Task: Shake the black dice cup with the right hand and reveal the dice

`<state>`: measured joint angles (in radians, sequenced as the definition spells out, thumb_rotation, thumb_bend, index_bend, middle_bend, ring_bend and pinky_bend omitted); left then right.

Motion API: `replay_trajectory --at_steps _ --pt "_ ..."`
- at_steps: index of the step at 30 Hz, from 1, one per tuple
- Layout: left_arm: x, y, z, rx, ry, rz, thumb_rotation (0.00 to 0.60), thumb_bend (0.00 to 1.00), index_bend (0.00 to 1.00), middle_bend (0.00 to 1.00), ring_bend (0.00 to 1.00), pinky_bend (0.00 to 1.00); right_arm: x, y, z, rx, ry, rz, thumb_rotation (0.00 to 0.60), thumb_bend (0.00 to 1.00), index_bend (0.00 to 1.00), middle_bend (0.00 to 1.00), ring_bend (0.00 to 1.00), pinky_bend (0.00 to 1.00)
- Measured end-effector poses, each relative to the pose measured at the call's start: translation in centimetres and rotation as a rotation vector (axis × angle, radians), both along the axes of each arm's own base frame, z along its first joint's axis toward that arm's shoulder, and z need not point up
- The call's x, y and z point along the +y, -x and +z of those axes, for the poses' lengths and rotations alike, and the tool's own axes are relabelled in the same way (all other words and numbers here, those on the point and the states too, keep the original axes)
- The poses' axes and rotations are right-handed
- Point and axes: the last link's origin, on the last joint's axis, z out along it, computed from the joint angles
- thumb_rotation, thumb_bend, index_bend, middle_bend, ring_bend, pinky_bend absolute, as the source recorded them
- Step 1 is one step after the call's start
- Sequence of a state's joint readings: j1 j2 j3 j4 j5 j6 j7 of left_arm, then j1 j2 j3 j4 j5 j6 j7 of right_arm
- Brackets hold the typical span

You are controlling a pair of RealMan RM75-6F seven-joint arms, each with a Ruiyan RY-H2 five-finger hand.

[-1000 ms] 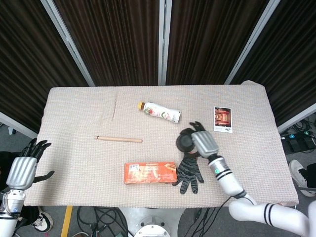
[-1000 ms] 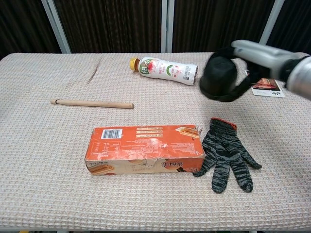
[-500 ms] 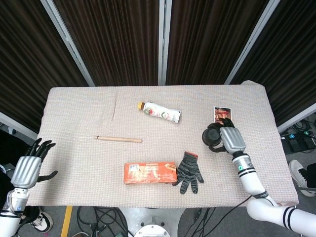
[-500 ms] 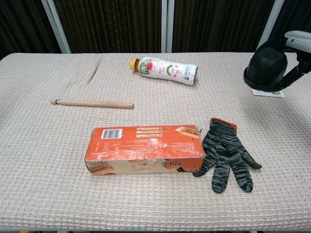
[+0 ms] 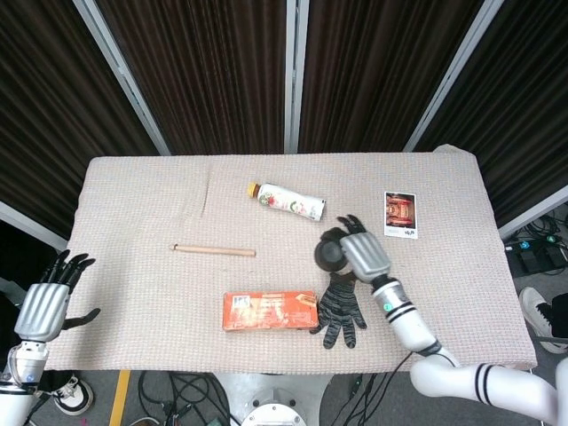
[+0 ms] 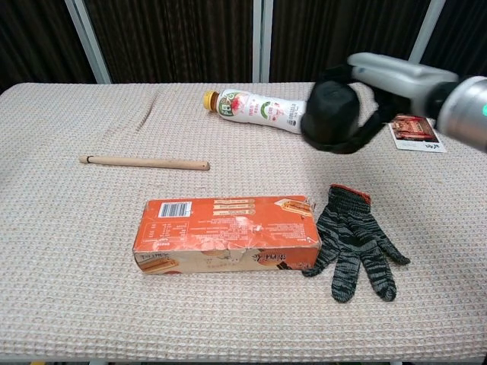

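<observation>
The right hand (image 6: pixel 380 95) wraps its fingers around the black dice cup (image 6: pixel 329 115), holding it in the air above the worktop (image 6: pixel 68 228), probably mid-shake. The left hand (image 5: pixel 44 306) hangs off the edge, fingers spread, empty.

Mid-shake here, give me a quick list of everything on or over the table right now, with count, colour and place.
Dice cup: one, black, held above the table, right of centre, beyond the glove.
Bottle: one, white with red print and a yellow cap, lying on its side at the far middle.
Wooden stick: one, tan, lying left of centre.
Box: one, orange, lying flat at the near middle.
Glove: one, dark grey striped with a red cuff, right of the box.
Card: one, red and white, far right.
Table: one, beige woven cloth.
Right hand: silver, grips the dice cup.
Left hand: silver, fingers apart, beyond the table's left edge.
</observation>
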<state>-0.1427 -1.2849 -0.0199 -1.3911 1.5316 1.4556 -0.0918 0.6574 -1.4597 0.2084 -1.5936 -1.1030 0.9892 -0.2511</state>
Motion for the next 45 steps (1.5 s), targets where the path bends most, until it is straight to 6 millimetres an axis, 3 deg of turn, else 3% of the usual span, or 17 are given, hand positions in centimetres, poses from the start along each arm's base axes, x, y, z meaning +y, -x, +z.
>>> replay_trajectory --at_steps 4,6,9,13,16,18,21,27,30,33,37,40,42,45 --pt "0.0 0.0 0.0 -0.005 -0.005 0.000 0.600 0.13 0.17 0.13 0.00 0.18 0.0 5.2 3.1 -0.008 0.049 -0.145 0.600 0.15 0.36 0.47 0.07 0.00" --pt "-0.1 0.0 -0.1 -0.003 -0.006 0.000 0.600 0.13 0.17 0.13 0.00 0.18 0.0 5.6 3.4 -0.041 0.047 -0.162 0.600 0.15 0.36 0.47 0.07 0.00" --pt "-0.1 0.1 0.0 -0.002 -0.008 0.005 0.600 0.13 0.17 0.13 0.00 0.18 -0.1 4.1 2.3 -0.071 0.003 -0.116 0.600 0.15 0.36 0.47 0.07 0.00" --pt "-0.1 0.3 0.2 0.000 -0.012 0.014 0.600 0.13 0.17 0.13 0.00 0.18 0.4 -1.3 -1.9 -0.078 -0.102 0.031 0.600 0.15 0.36 0.47 0.07 0.00" --pt "-0.2 0.5 0.3 0.004 -0.010 0.019 0.600 0.13 0.17 0.13 0.00 0.18 1.2 -5.2 -3.9 -0.083 -0.143 0.131 0.600 0.15 0.36 0.47 0.07 0.00" --pt "-0.2 0.6 0.2 0.001 -0.007 0.023 0.600 0.13 0.17 0.13 0.00 0.18 1.2 -5.4 -3.7 -0.082 -0.130 0.137 0.600 0.15 0.36 0.47 0.07 0.00" --pt "-0.2 0.6 -0.1 0.000 0.001 0.021 0.600 0.13 0.17 0.13 0.00 0.18 0.8 -3.6 -2.1 -0.065 -0.082 0.096 0.600 0.15 0.36 0.47 0.07 0.00" --pt "0.0 0.4 -0.4 0.004 0.013 0.014 0.600 0.13 0.17 0.13 0.00 0.18 -0.1 4.7 3.2 -0.012 0.043 -0.110 0.600 0.15 0.36 0.47 0.07 0.00" --pt "0.1 0.2 -0.5 0.004 0.016 0.008 0.600 0.13 0.17 0.13 0.00 0.18 -0.2 6.1 3.8 -0.049 0.042 -0.157 0.600 0.15 0.36 0.47 0.07 0.00" --pt "0.0 0.1 -0.4 0.009 0.009 0.004 0.600 0.13 0.17 0.13 0.00 0.18 -0.4 4.5 2.2 -0.061 -0.009 -0.112 0.600 0.15 0.36 0.47 0.07 0.00" --pt "0.0 0.3 -0.1 0.014 0.007 0.018 0.600 0.13 0.17 0.13 0.00 0.18 -0.2 -1.1 -2.3 -0.093 -0.114 0.017 0.600 0.15 0.37 0.47 0.07 0.00" --pt "0.1 0.2 -0.1 0.015 0.010 0.011 0.600 0.13 0.17 0.13 0.00 0.18 0.4 -5.1 -4.3 -0.127 -0.145 0.110 0.600 0.15 0.36 0.47 0.07 0.00" --pt "0.1 0.2 -0.2 0.008 0.010 0.009 0.600 0.13 0.17 0.13 0.00 0.18 0.5 -5.6 -4.1 -0.132 -0.130 0.122 0.600 0.15 0.36 0.47 0.07 0.00" --pt "0.1 0.3 -0.4 0.007 0.017 0.010 0.600 0.13 0.17 0.13 0.00 0.18 0.1 -2.9 -2.4 -0.109 -0.076 0.063 0.600 0.15 0.36 0.47 0.07 0.00"
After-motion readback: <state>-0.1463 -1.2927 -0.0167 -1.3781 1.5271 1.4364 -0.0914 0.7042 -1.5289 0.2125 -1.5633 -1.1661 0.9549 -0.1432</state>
